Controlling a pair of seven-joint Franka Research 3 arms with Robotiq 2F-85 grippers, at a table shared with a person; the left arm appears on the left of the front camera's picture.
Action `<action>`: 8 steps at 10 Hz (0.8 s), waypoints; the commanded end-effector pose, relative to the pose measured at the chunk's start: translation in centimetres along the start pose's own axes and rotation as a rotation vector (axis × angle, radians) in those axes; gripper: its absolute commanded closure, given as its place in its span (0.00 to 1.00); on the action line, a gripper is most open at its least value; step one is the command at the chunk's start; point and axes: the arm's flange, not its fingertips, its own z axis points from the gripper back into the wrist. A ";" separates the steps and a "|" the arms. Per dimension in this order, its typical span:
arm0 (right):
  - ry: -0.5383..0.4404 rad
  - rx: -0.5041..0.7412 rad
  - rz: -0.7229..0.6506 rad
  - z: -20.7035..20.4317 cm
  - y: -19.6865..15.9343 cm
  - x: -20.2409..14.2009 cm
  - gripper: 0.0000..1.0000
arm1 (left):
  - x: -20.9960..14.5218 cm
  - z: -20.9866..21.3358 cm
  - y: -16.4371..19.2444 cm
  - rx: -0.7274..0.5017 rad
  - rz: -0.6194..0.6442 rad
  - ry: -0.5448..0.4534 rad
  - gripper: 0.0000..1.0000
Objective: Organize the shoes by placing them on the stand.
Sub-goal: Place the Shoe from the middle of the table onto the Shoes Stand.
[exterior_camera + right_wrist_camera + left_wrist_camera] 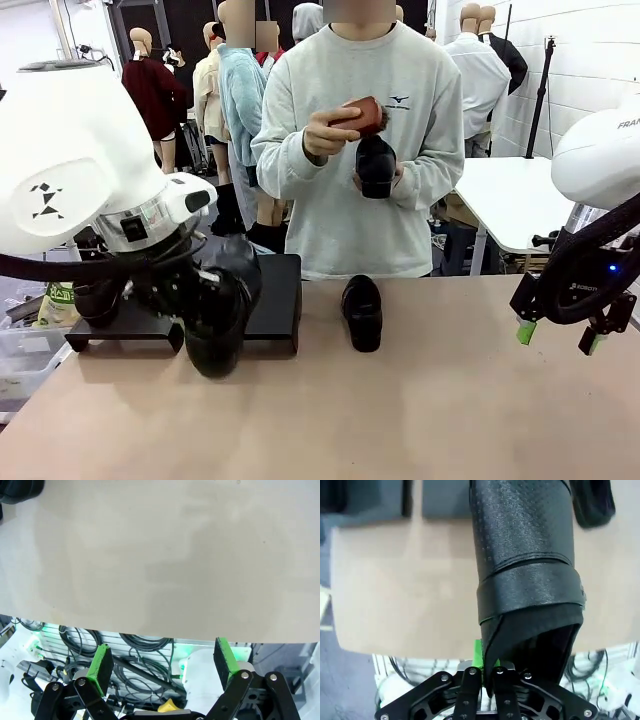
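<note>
Black glossy dress shoes, four. Gripped shoe [525, 555]: centre to upper right of the left wrist view, with a perforated upper, a plain band across the instep and its opening toward the camera. In the front view it hangs heel-down at lower left, before the stand; whether the toe meets the tabletop cannot be told. Left gripper [486, 657]: bottom centre of the left wrist view, jaws pinched together on the rim of that shoe's opening, one green pad [477, 650] showing beside the leather. Table shoe [362, 312]: centre of the front view, flat on the table [450, 420], heel toward the lower edge, just right of the stand and apart from it. Shoe brush [360, 115]: upper centre, reddish-brown back showing, held in one hand [322, 135] of the person [350, 230]. Held shoe [375, 165]: directly beneath it, toe upward, supported by the other hand [392, 180]. Stand, two matte black low risers: left riser [120, 335] at lower left, partly behind the left arm; right riser [278, 290] just right of the gripped shoe. Right gripper [561, 338]: right edge of the front view, hanging above the table, jaws spread wide and holding nothing. In the right wrist view its green-padded fingers [100, 667] stand far apart at the bottom, against cabling below the table's edge. Person: grey sweatshirt, standing at the far side, upper centre.
</note>
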 end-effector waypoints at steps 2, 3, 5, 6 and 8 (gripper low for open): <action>0.006 -0.008 0.007 0.2 0.0 0.1 0.00 | 4.3 0.1 4.0 -0.090 -0.076 -0.098 1.00; 0.006 -0.008 0.007 0.2 0.0 0.1 0.00 | 5.8 -0.3 5.6 -0.070 -0.115 -0.168 1.00; 0.006 -0.008 0.007 0.2 0.0 0.1 0.00 | 8.1 -1.3 8.6 -0.049 -0.084 -0.165 1.00; 0.006 -0.008 0.007 0.2 0.0 0.1 0.00 | 9.4 -1.6 10.4 -0.014 -0.068 -0.161 1.00; 0.006 -0.008 0.007 0.2 0.0 0.1 0.00 | 11.5 -2.1 12.5 -0.045 -0.073 -0.124 1.00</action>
